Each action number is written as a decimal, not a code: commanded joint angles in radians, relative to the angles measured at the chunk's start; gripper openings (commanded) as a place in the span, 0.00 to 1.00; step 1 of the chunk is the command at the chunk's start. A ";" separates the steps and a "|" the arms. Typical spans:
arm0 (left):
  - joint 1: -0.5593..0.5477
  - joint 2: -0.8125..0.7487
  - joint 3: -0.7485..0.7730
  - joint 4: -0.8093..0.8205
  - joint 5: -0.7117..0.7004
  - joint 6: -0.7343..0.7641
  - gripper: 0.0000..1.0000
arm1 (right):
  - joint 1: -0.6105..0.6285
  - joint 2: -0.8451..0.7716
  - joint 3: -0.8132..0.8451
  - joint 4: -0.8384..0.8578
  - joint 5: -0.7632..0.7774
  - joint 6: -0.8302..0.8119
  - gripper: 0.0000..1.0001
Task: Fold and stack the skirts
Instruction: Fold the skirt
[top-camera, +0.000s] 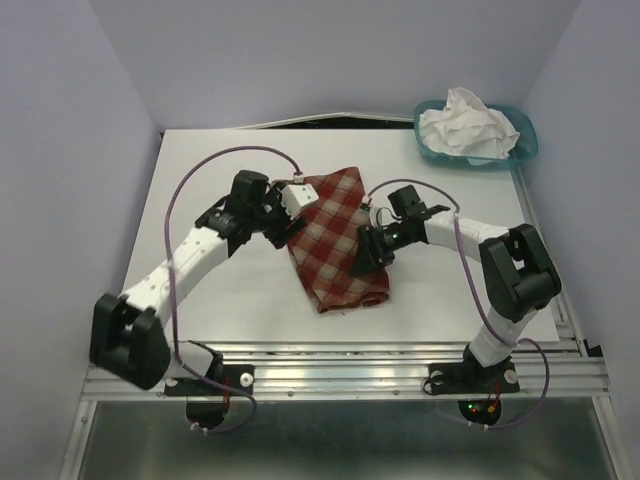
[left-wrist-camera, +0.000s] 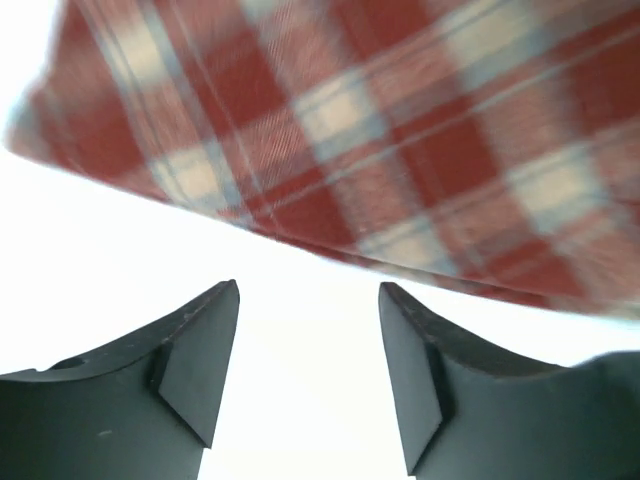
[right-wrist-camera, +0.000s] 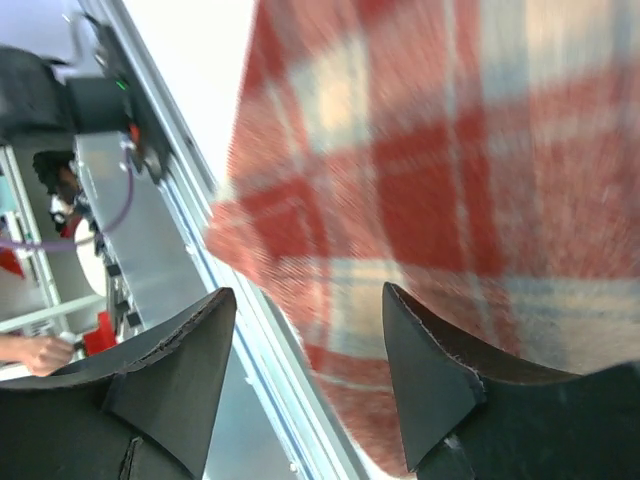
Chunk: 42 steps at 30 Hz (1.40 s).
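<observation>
Top: plaid skirt (top-camera: 335, 245) lay folded on table (top-camera: 235, 295); white skirt (top-camera: 468, 125) sat crumpled in basket (top-camera: 531, 142) at 1 o'clock, so I judged half done. Left wrist: left gripper (left-wrist-camera: 308, 340) wide, empty, plaid at 12 o'clock. Right wrist: right gripper (right-wrist-camera: 310, 350) wide, empty

No text, labels, brands or nos. legible in any view. Plaid skirt (top-camera: 335, 240) shows only its check pattern. Tiny lit dots by the right arm base (top-camera: 470, 380) are maybe indicators, too small to read.
</observation>
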<state>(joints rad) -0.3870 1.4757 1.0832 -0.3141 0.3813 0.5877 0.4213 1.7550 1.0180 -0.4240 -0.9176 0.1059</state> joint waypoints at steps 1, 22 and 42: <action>-0.161 -0.259 -0.139 0.020 -0.091 0.122 0.73 | -0.001 -0.091 0.129 0.014 -0.017 0.040 0.66; -0.888 -0.456 -0.703 0.441 -0.749 0.248 0.99 | -0.001 0.325 0.298 -0.013 0.217 -0.120 0.51; -1.023 -0.065 -0.726 0.808 -0.910 0.279 0.94 | -0.001 0.367 0.304 -0.025 0.235 -0.117 0.50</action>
<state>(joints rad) -1.4063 1.3346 0.3603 0.4133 -0.4919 0.8635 0.4129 2.0583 1.3357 -0.4347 -0.7898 0.0235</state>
